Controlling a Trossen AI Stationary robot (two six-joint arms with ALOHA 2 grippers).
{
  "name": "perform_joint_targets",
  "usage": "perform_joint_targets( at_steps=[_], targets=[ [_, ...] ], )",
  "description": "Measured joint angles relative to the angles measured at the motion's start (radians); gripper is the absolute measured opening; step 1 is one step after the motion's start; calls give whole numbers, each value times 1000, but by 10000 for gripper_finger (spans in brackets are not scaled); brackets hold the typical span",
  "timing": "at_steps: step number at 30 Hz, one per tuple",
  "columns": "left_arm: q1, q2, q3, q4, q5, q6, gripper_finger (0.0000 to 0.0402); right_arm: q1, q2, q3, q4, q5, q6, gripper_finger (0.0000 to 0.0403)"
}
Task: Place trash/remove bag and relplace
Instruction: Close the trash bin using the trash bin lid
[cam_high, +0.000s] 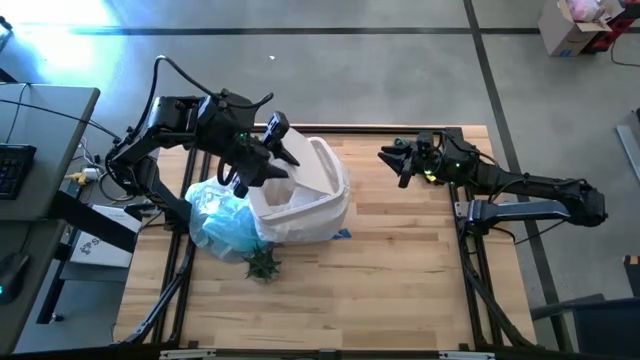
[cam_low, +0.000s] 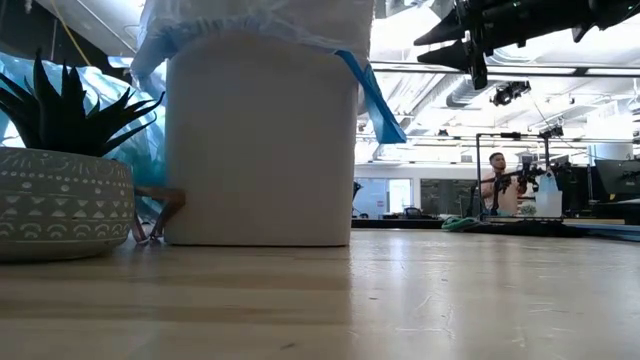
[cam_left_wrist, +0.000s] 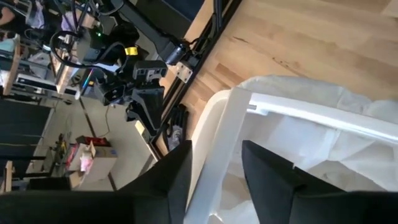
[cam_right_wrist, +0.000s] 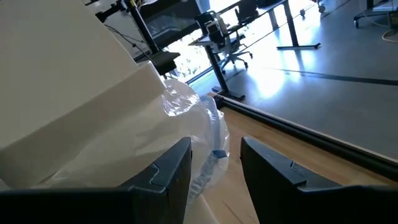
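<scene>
The bin (cam_high: 300, 195) stands left of the counter's (cam_high: 400, 270) centre, toward the far edge. A pale translucent liner (cam_high: 305, 220) covers its walls and folds over the rim. In the low view a blue strip (cam_low: 372, 95) of plastic hangs down the bin's side. A second bag (cam_high: 222, 218), light blue and crumpled, lies on the counter touching the bin on the side facing the left edge. A small potted plant (cam_high: 263, 264) stands just beside both, toward the near edge.

The left tool (cam_high: 268, 160) is over the bin's rim at the side facing the far-left corner. In the left wrist view its two fingers (cam_left_wrist: 273, 174) stand partly open, with the edge of the bin's raised white lid (cam_left_wrist: 227, 149) running up between them. The fingers are on either side of the lid. Whether either finger touches the lid cannot be told. Nothing is clamped between them.

The right tool (cam_high: 392, 160) hangs above the counter near the far edge, right of the bin and well apart from it. In the right wrist view its fingers (cam_right_wrist: 273, 171) stand partly open and hold nothing. The lined bin side (cam_right_wrist: 93, 124) lies beyond them.

In the low view a person (cam_low: 497, 185) stands far off in the room behind the counter.
</scene>
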Motion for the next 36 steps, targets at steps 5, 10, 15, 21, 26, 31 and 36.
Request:
perform_joint_targets(
  at_steps=[5, 10, 15, 21, 26, 31, 36],
  targets=[
    [0, 0, 0, 10, -1, -25, 151, 0, 0, 0, 0, 0, 0, 128],
    [0, 0, 0, 25, 0, -62, 182, 0, 0, 0, 0, 5, 0, 128],
    [0, -6, 0, 27, 1, -98, 215, 0, 0, 0, 0, 8, 0, 128],
    [-11, -40, 0, 81, 1, -116, 241, 0, 0, 0, 1, 14, -10, 128],
    [-46, -67, 0, 94, -6, -128, 246, 0, 0, 0, 16, 15, -19, 128],
    [-67, -85, 0, 84, -76, -248, 246, 0, 0, 0, 46, -13, -19, 128],
    [-49, -87, 0, 12, -145, -443, 246, 22, 0, 0, 68, -81, -16, 128]
  ],
)
